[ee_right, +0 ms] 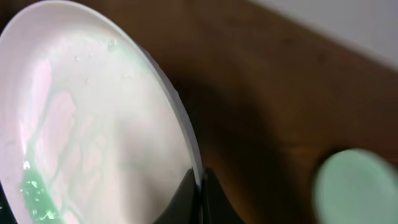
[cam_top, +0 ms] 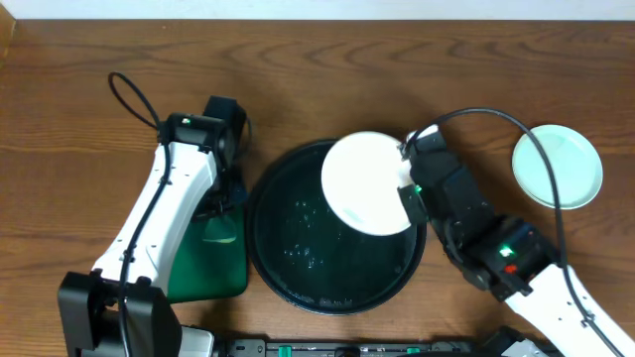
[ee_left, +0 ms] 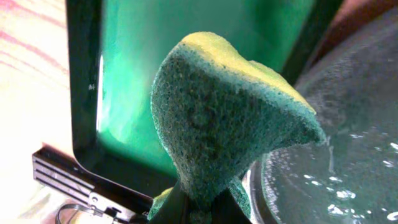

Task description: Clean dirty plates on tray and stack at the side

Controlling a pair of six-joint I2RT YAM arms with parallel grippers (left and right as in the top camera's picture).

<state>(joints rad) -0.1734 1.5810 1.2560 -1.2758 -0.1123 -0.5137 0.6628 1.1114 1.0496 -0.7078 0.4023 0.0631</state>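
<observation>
Plate (cam_top: 363,181), white, tilted over black tray (cam_top: 288,268) right edge, rim pinched in right gripper (cam_top: 405,188). Left gripper (ee_left: 186,208) clamps green-yellow sponge (ee_left: 217,118) above green tray (cam_top: 210,266); mint plate (cam_top: 557,166) well right.

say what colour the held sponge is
The sponge is dark green on its scouring face with a yellow layer behind; clearest in the left wrist view.
</observation>
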